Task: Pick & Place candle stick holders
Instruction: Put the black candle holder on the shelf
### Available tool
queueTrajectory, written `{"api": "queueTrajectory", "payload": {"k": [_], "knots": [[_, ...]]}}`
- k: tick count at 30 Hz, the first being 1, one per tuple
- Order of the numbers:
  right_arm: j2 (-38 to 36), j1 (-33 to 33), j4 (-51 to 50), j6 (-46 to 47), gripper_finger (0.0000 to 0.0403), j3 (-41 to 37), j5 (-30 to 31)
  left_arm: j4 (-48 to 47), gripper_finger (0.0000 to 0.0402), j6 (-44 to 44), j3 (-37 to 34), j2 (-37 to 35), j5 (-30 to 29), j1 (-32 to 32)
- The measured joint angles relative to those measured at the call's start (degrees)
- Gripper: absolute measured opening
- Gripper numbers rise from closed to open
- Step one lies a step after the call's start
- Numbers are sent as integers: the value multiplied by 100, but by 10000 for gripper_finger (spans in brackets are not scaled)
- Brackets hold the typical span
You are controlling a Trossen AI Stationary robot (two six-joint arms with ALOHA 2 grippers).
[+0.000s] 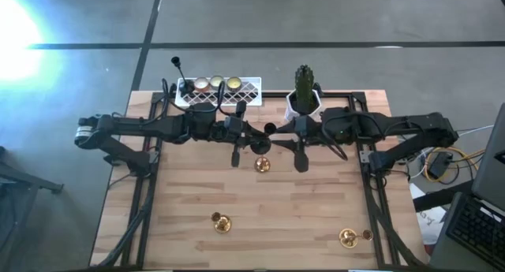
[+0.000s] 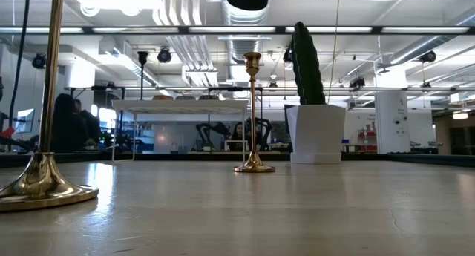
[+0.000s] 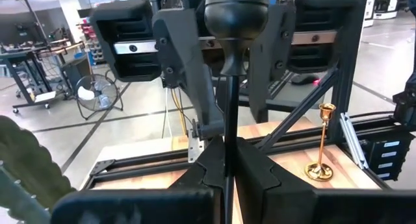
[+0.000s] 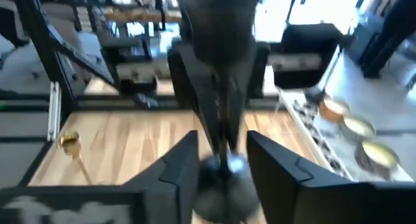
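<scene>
Both arms meet above the table's (image 1: 260, 217) far middle. The left end effector (image 3: 225, 160) is clamped on a black holder's (image 3: 227, 120) stem. The right end effector (image 4: 223, 160) stands slightly parted around the same stem. Three gold holders (image 1: 262, 165) stand nearer; cream cups (image 1: 215, 83) sit in the far tray (image 1: 248, 91).

gold holders (image 1: 263, 165) 3 | black holders (image 1: 175, 63) 2 | cups (image 1: 217, 83) 3 | cactus (image 1: 304, 83) 1 | tray (image 1: 251, 88) 1
</scene>
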Motion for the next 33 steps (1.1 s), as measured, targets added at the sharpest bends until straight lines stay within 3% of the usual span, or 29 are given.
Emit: {"api": "queueTrajectory", "payload": {"k": [4, 11, 20, 26, 33], "knots": [[-310, 3, -1027, 473, 165, 1, 442, -39, 17, -6, 48, -8, -115, 46], [-1056, 34, -3020, 1785, 197, -267, 2250, 172, 17, 328, 72, 5, -1547, 178], [-2671, 82, -3267, 2852, 188, -1492, 4098, 1111, 17, -142, 55, 609, -1965, 1132], [-3529, 78, -3256, 3452, 178, -2336, 4373, 1502, 17, -385, 159, 1216, -2460, 1680], [-4002, 77, -3143, 3548, 182, -2904, 4375, 2062, 17, -662, 232, 1712, -2969, 1899]]}}
